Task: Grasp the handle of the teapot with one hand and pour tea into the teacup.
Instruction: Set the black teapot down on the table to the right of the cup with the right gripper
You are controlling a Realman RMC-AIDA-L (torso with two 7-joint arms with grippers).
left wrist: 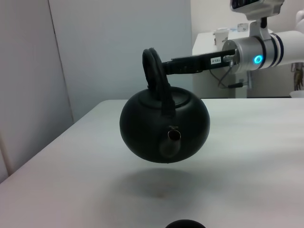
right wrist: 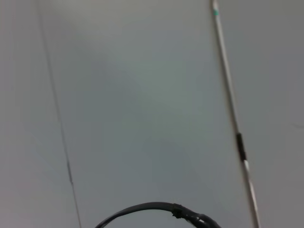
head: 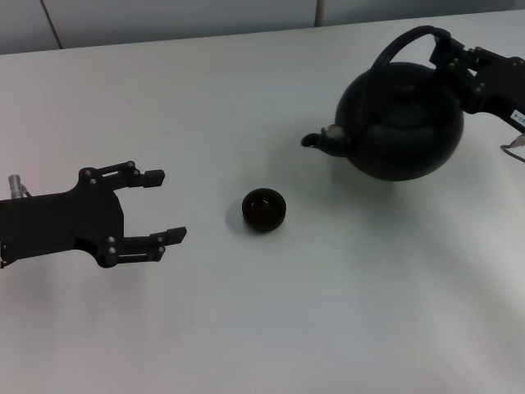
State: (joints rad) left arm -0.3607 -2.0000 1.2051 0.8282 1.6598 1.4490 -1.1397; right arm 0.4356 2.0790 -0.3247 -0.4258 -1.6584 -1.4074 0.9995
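Right tool [head: 449, 51] pinches the handle [head: 402, 43], holding the teapot [head: 402, 119] clear of the table [head: 328, 312], spout toward the teacup [head: 263, 208], well apart. Advisable: lower teapot to the table before releasing it. Left tool [head: 160, 205] idle, spread.

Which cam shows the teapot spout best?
Left wrist view: the spout faces the camera on the lifted teapot. Head view shows it side-on, pointing toward the teacup. Right wrist view misses it.
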